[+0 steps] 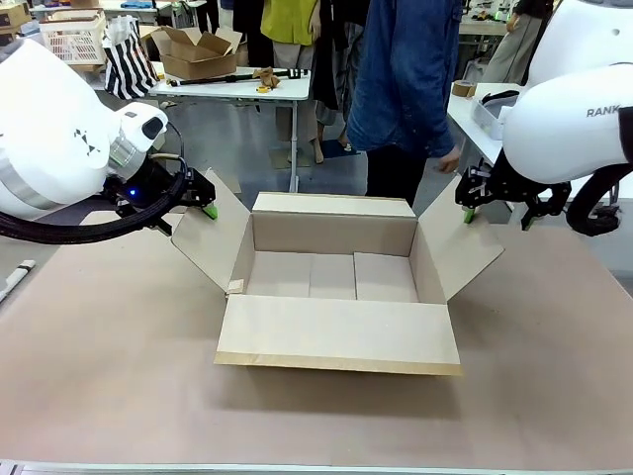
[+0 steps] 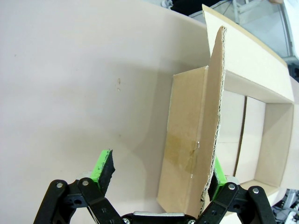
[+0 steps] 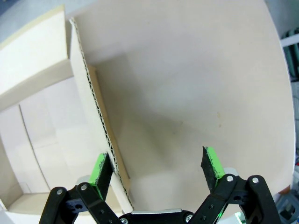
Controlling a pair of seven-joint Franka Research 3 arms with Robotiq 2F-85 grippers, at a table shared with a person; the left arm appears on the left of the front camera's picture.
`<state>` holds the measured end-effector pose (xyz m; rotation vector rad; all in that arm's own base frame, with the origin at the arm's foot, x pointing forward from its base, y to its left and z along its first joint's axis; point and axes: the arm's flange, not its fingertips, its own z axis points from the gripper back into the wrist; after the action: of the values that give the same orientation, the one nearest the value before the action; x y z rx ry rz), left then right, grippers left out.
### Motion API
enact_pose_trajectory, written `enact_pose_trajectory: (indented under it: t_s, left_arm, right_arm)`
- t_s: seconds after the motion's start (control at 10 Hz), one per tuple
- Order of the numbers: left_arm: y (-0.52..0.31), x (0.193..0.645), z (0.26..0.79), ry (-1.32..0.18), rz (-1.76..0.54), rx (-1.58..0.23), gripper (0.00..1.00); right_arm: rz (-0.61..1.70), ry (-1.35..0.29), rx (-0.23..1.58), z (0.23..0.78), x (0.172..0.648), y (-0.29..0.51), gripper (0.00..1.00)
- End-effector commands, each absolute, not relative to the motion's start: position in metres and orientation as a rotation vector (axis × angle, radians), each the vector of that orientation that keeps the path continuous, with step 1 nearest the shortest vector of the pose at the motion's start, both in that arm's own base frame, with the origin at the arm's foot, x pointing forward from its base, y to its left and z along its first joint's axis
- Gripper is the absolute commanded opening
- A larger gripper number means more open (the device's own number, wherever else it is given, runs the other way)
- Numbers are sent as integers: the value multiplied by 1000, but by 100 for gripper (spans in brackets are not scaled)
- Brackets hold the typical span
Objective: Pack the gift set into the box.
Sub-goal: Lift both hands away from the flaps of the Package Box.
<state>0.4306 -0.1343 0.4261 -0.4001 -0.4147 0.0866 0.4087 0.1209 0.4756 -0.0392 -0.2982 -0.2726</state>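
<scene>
Open box (image 1: 331,235) sits mid-frame, left gripper (image 1: 203,198) and right gripper (image 1: 495,216) both with fingers apart straddling its side flaps (image 1: 213,233); best press both outward evenly, without creasing, for a wide opening.

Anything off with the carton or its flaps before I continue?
Nothing stands out. The large plain brown cardboard box sits square on the beige table, its four flaps splayed outward, none torn or crushed. The left gripper and right gripper are open, each straddling a side flap's edge without clamping it.
</scene>
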Motion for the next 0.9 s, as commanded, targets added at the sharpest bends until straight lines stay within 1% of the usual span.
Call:
enact_pose_trajectory:
  t_s: [0.0,0.8]
  left_arm:
    - [-134,430,427,-415,93,-393,100]
    - [-134,430,427,-415,93,-393,100]
  right_arm:
    - [-288,-308,-64,478,411,122,100]
    - [-288,-308,-64,478,411,122,100]
